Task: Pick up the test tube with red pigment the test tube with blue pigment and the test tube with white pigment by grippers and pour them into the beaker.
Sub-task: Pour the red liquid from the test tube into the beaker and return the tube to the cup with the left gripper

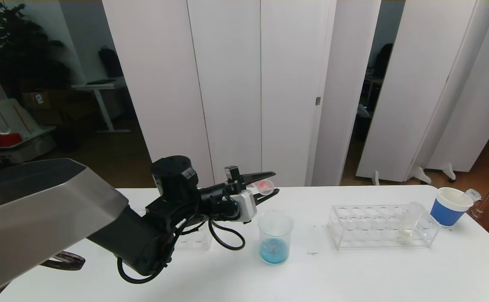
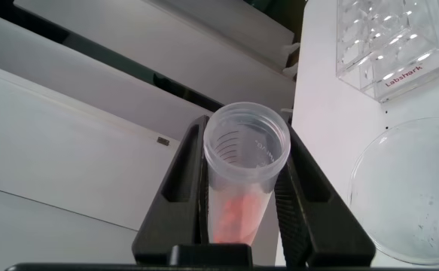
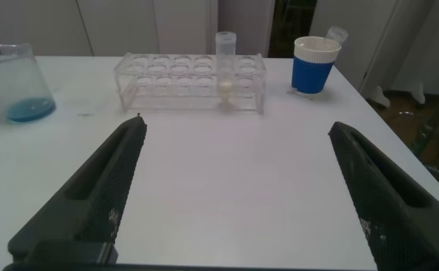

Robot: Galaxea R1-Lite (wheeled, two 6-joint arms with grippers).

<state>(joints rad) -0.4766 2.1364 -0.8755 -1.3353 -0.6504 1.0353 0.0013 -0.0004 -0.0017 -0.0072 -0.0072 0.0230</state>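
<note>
My left gripper (image 1: 273,183) is shut on the test tube with red pigment (image 1: 264,186), which lies almost level just above the beaker (image 1: 275,237). In the left wrist view the tube (image 2: 245,173) sits between both fingers with its open mouth outward, the red pigment still deep inside. The beaker (image 2: 407,188) has blue liquid at its bottom. The test tube with white pigment (image 1: 410,224) stands in the clear rack (image 1: 380,226) at the right. The test tube with blue pigment is out of view. My right gripper (image 3: 234,128) is open over bare table, facing the rack (image 3: 189,83) and the white tube (image 3: 225,68).
A blue paper cup (image 1: 450,206) with a clear tube leaning in it stands at the table's far right corner, also in the right wrist view (image 3: 314,66). A second small clear rack (image 1: 194,240) sits behind my left arm. White partition panels stand behind the table.
</note>
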